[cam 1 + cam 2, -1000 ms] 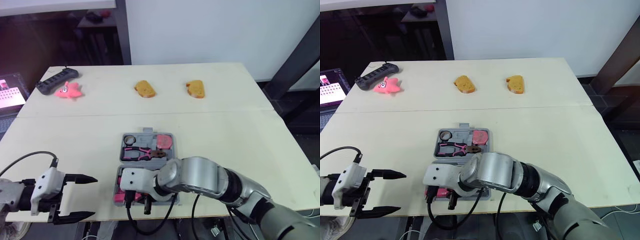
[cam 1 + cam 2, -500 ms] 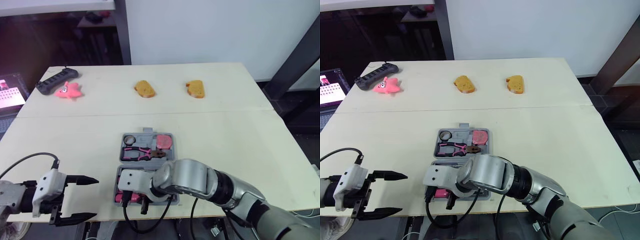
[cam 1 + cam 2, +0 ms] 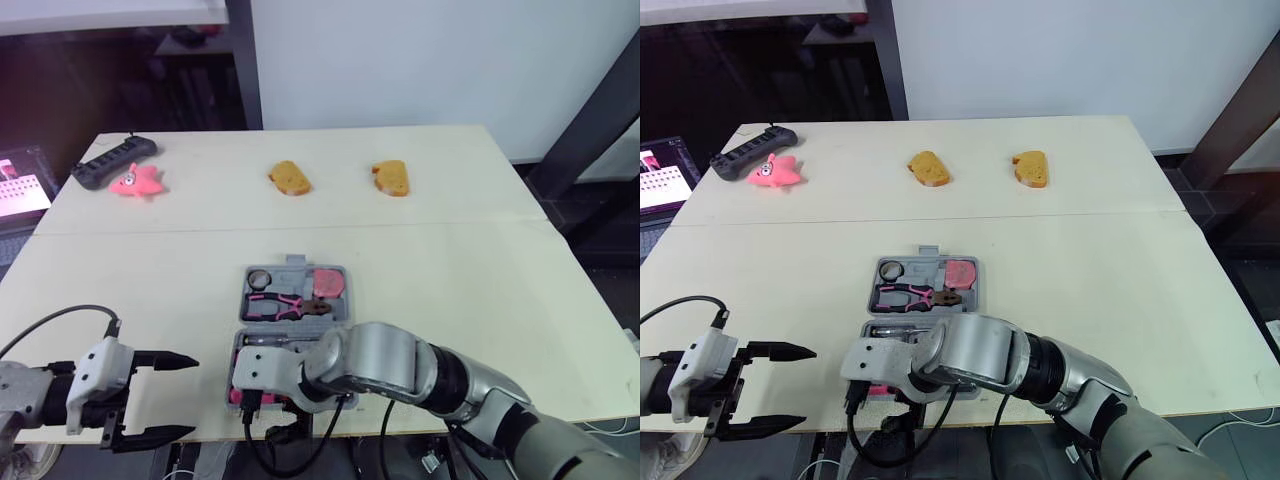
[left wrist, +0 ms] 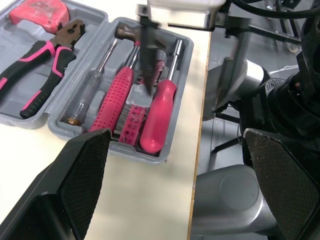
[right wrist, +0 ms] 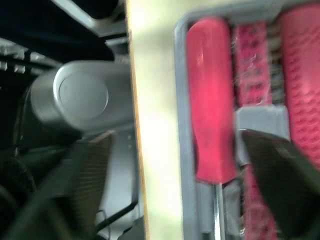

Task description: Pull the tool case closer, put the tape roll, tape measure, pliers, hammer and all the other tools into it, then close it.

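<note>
Bare table lies open at the tool case's 9 and 3 o'clock. The right arm blocks its 6 o'clock half. Far off, a bread slice sits at 12, a power strip at 10.

A test lab — pale table, starfish toy, power strip, white wall

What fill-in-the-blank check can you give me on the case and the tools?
The tool case lies ___ on the table. Beside the tape measure in it lie the ___. The left tool holds ___.
Missing: open; pliers; nothing.
</note>
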